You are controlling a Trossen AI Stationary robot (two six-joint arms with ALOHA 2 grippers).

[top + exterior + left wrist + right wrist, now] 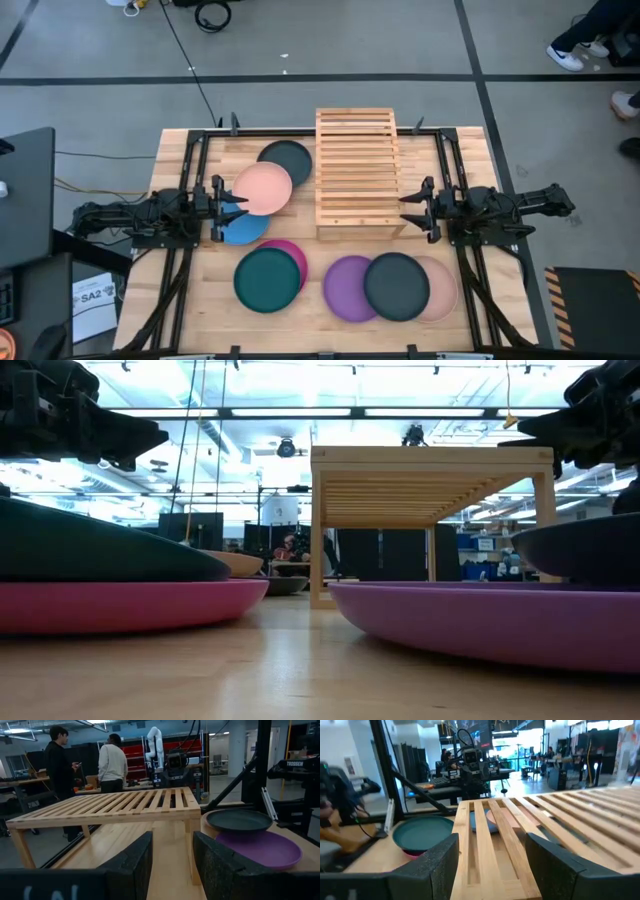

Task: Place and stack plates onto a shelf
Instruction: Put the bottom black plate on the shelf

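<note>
Start of task: shelf [356, 172] bare, all plates [396, 286] on the table [190, 300] around it. Left gripper [231, 209] and right gripper [411, 210] hover open, empty, flanking the shelf. Next: drop onto a near plate, likely the dark one at the front right.

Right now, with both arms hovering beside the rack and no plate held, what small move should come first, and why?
Probably move the right gripper back from the shelf, towards the dark plate at the front right. Its fingers are open and empty, that plate lies topmost and nearest them, and the shelf is bare. The left gripper waits open at the shelf's other side.
</note>
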